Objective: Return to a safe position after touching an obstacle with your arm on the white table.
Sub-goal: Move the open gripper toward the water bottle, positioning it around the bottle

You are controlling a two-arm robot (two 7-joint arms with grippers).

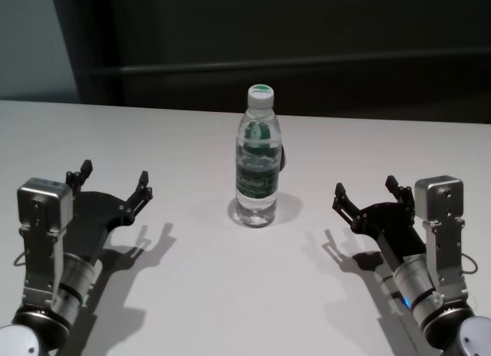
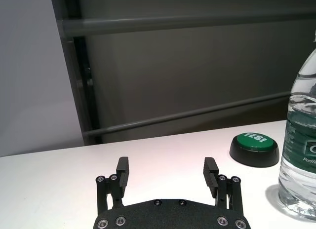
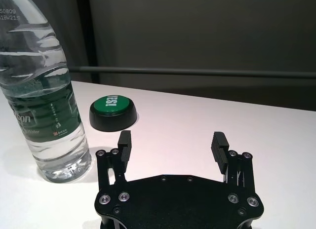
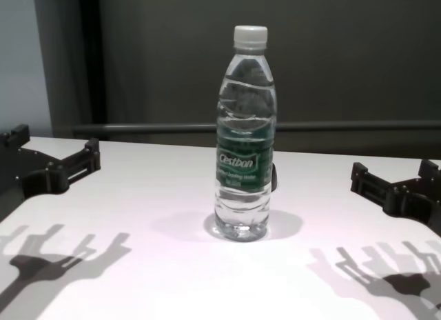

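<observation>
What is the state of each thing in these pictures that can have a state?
Water bottle: upright on the white table, cap on, touched by neither arm.
Green button: behind the bottle, nothing on it.
Left tool: open, empty, left of the bottle, apart from it.
Right tool: open, empty, right of the bottle, apart from it.

A green-topped black button [image 3: 113, 112] sits flat.
</observation>
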